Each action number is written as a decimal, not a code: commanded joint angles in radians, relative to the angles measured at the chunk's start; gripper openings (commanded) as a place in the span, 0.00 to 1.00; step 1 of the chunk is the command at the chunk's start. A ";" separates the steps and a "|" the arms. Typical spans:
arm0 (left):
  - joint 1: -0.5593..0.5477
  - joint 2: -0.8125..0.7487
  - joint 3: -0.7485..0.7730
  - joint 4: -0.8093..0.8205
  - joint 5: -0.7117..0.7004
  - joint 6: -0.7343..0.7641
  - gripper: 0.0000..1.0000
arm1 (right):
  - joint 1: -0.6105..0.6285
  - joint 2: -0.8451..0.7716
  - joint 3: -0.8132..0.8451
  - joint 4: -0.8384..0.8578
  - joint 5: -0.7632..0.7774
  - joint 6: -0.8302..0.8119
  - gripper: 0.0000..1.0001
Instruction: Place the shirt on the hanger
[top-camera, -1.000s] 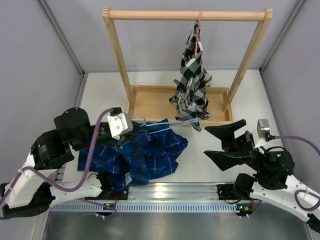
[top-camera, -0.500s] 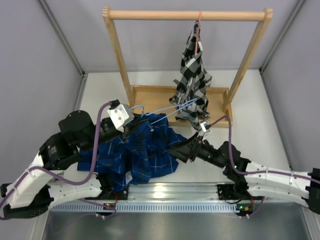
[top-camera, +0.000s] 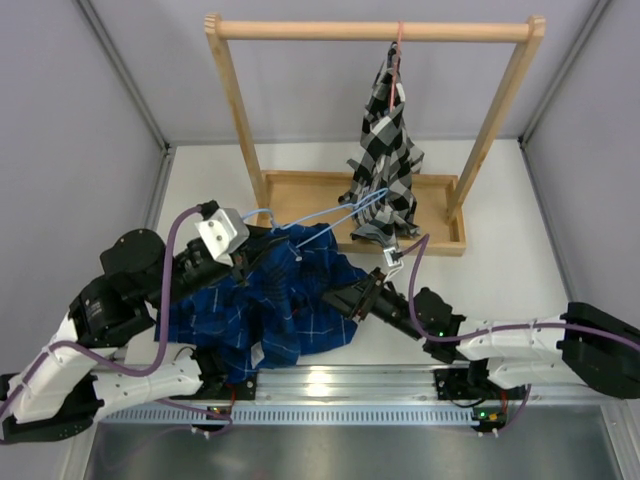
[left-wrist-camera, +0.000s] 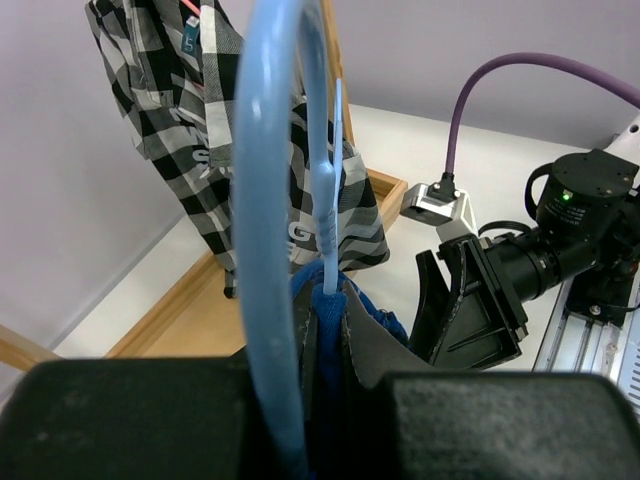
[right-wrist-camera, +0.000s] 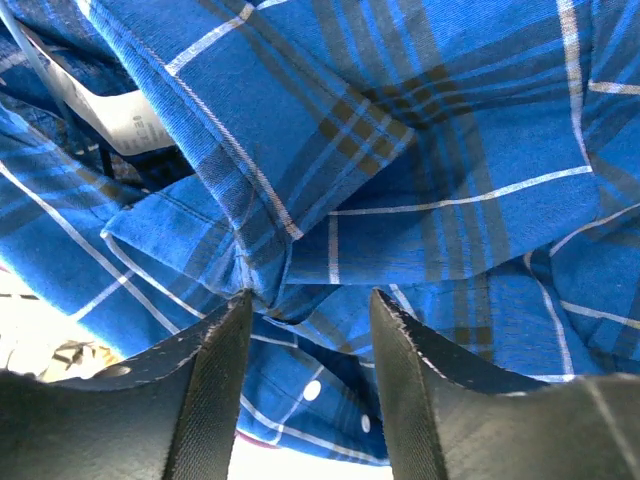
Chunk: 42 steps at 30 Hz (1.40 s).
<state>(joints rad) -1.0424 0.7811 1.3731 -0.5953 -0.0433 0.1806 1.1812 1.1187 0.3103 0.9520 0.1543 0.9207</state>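
The dark blue plaid shirt (top-camera: 290, 305) lies bunched on the table in front of the rack. The light-blue wire hanger (top-camera: 320, 215) slants from the shirt's top toward the rack. My left gripper (top-camera: 252, 262) is shut on the hanger's wire, with blue shirt cloth pinched in as well (left-wrist-camera: 335, 325); the hanger's loop (left-wrist-camera: 270, 180) rises right before the left wrist camera. My right gripper (top-camera: 342, 300) is pushed into the shirt's right edge. In the right wrist view its jaws (right-wrist-camera: 310, 335) stand apart with folds of shirt (right-wrist-camera: 400, 170) in the gap, one fold touching the left finger (right-wrist-camera: 215, 385).
A wooden rack (top-camera: 370, 30) with a tray base (top-camera: 300, 195) stands at the back. A black-and-white checked shirt (top-camera: 388, 150) hangs from it on a pink hanger (top-camera: 398, 45), close to the blue hanger's far end. A metal rail (top-camera: 340, 385) runs along the near edge.
The right arm swung in from the right side to the shirt's edge and its jaws narrowed. The left gripper shifted left and back with the hanger, tilting it up.
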 joint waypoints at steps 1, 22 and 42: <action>-0.004 0.006 0.001 0.104 -0.001 -0.015 0.00 | 0.032 0.024 0.061 0.143 0.099 -0.006 0.47; -0.004 -0.154 -0.002 0.009 0.003 -0.006 0.00 | -0.080 -0.184 0.229 -0.343 0.075 -0.166 0.00; -0.004 -0.246 -0.135 -0.221 -0.128 -0.096 0.00 | -0.469 -0.065 0.977 -1.272 -0.145 -0.534 0.00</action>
<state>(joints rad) -1.0447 0.5461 1.2404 -0.6922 -0.0856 0.1078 0.7757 1.0435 1.1786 -0.1978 -0.1310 0.5022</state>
